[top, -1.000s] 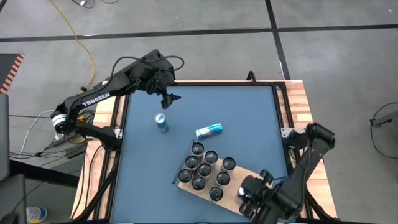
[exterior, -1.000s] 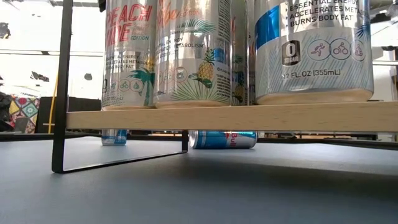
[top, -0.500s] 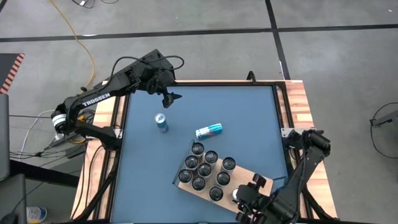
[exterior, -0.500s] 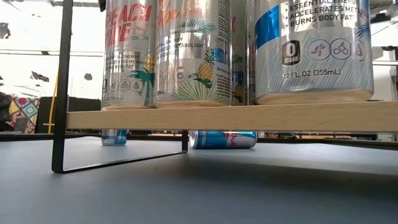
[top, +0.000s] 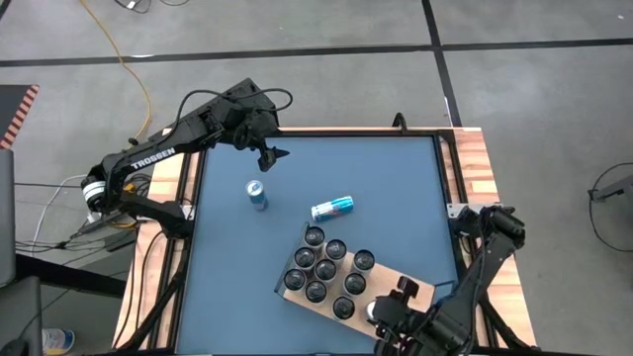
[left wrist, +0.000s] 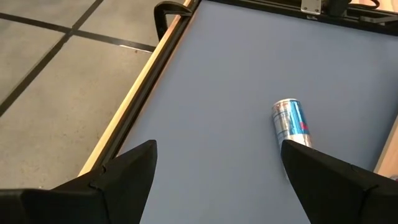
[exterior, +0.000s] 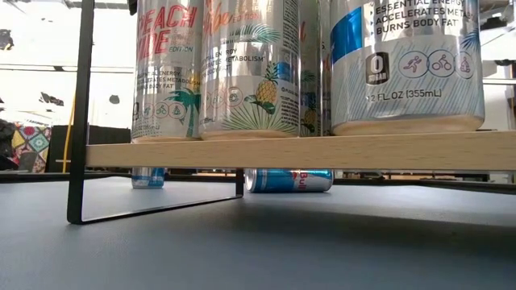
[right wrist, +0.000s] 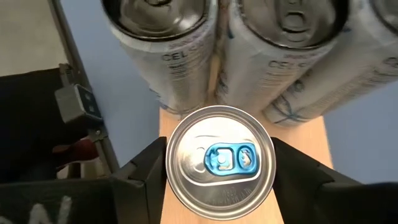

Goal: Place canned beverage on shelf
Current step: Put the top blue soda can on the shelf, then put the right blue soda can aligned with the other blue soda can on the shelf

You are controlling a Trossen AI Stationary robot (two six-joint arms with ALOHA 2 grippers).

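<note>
Low view: "PEACH VIBE" can (exterior: 168, 68), "12 FL OZ (355mL)" can (exterior: 407, 64) on shelf (exterior: 298, 151).

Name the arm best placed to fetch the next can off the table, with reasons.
Left. The left gripper hovers open close to the upright can and lying can; the right gripper straddles a can on the shelf.

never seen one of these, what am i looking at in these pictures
A two-armed robot works at a blue table. One picture looks straight down, one looks level across the tabletop, and two come from the arms' wrists. The left arm waits at the table's edge, jaws open and empty. The right arm is at the wooden shelf, around a blue-tabbed can; more cans stand there. On the table are an upright can and a toppled can.
</note>
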